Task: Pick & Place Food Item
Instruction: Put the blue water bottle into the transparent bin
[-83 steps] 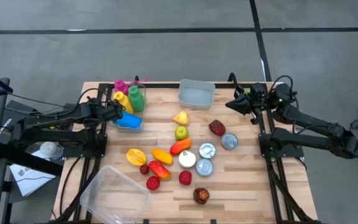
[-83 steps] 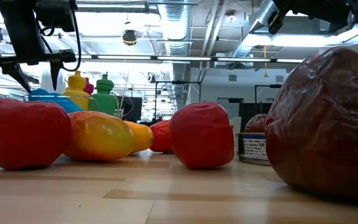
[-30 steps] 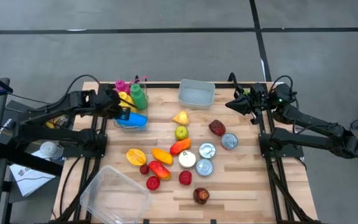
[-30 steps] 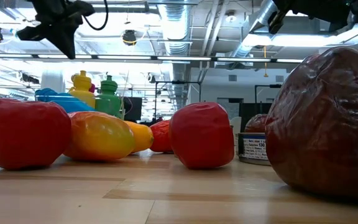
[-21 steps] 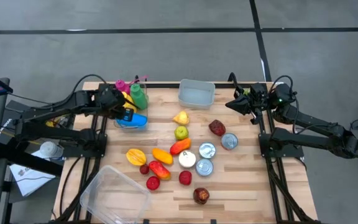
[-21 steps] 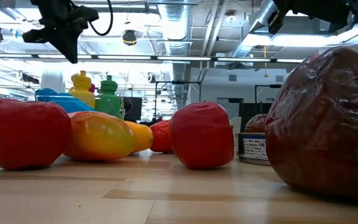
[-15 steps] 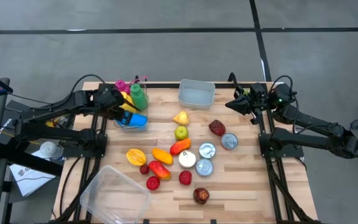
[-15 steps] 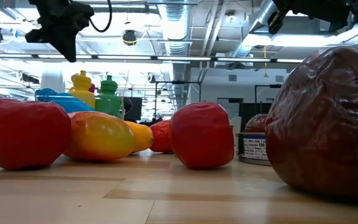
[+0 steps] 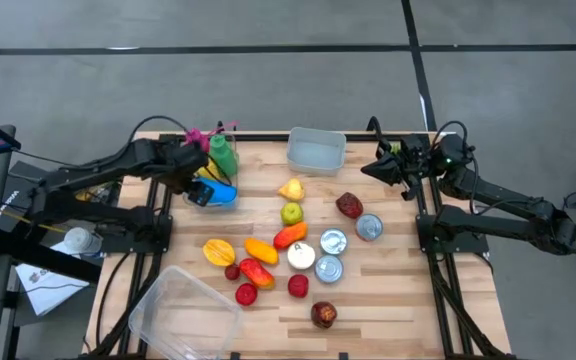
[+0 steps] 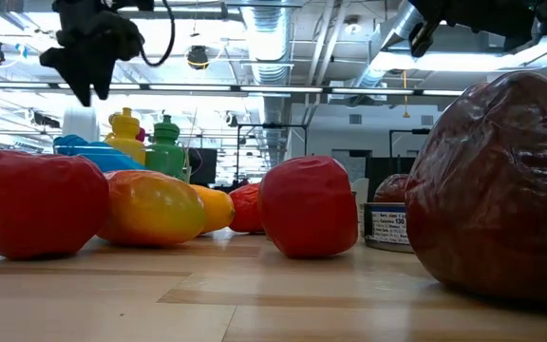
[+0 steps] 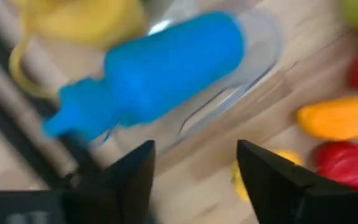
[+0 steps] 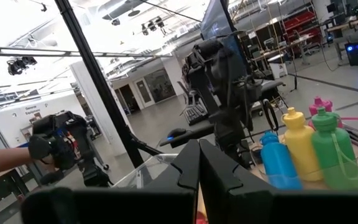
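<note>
I have the left claw (image 9: 196, 176) hovering above the clear tub (image 9: 214, 198) near the counter's (image 9: 398, 300) far left corner. In the left wrist view its two fingers (image 11: 272, 177) stand well apart with nothing between them, so it is open and empty. Just past them lies the blue bottle (image 11: 151, 74), on its side in the tub, with the yellow bottle (image 11: 82, 12) beside it. From above I also see the green bottle (image 9: 221, 156) and a pink bottle (image 9: 195, 137) at that same corner.

The right claw (image 9: 370, 167) waits above the far right edge of the counter, its fingers (image 12: 188, 165) pressed together on nothing.

The other food sits in a cluster mid-counter: a yellow pear (image 9: 290, 189), a green apple (image 9: 291, 212), an orange pepper (image 9: 289, 235), red pieces and three tins (image 9: 333, 242). An empty clear box (image 9: 316, 150) stands at the far edge, and a larger clear container (image 9: 183, 310) at the near left corner.
</note>
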Motion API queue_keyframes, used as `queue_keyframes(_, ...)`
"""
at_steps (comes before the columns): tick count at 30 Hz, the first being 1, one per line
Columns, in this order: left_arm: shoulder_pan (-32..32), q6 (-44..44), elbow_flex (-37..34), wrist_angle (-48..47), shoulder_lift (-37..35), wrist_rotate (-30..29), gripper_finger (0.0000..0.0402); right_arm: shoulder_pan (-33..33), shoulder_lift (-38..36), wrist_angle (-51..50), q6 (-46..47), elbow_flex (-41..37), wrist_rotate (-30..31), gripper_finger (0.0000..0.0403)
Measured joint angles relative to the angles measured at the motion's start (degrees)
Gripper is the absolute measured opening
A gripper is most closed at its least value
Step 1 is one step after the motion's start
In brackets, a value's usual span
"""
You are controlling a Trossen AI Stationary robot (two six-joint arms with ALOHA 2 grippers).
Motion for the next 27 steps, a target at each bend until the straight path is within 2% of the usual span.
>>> queue_keyframes(2, 1.3, 0.4, 2.4, -5.7, 2.8, -0.7, 0.0242, 0.0, 0.0, 0.0, 0.0, 0.0, 0.0, 0.0001)
queue_keyframes(4, 2.9, -1.1, 4.0, -10.8, 4.8, -4.9, 0.0254, 0.0, 0.0, 0.0, -0.1, 0.0, 0.0, 0.0001)
queue_keyframes(6, 4.5, -5.2, 4.3, -10.4, 5.2, -9.7, 0.0260, 0.0, 0.0, 0.0, -0.2, 0.0, 0.0, 0.0001)
queue_keyframes(8, 6.5, -6.6, 4.3, -8.9, 4.3, -10.8, 0.0263, 0.0, 0.0, 0.0, -0.2, 0.0, 0.0, 0.0001)
queue_keyframes(11, 10.5, -6.1, 4.1, -8.0, 3.5, -10.7, 0.0261, 0.0, 0.0, 0.0, -0.3, 0.0, 0.0, 0.0001)
queue_keyframes(16, 17.9, -1.2, 2.2, -4.7, 0.5, -7.4, 0.0254, 0.0, 0.0, -0.1, -0.4, 0.0, 0.0, 0.0001)
queue_keyframes(21, 21.7, -11.2, -1.4, 2.8, -3.1, -6.7, 0.0253, 0.0, 0.0, -0.2, -0.4, 0.0, 0.0, 0.0001)
queue_keyframes(27, 22.0, -18.0, -5.8, 2.8, -7.3, -6.5, 0.0253, 0.0, 0.0, -0.2, -0.5, 0.0, 0.0, 0.0001)
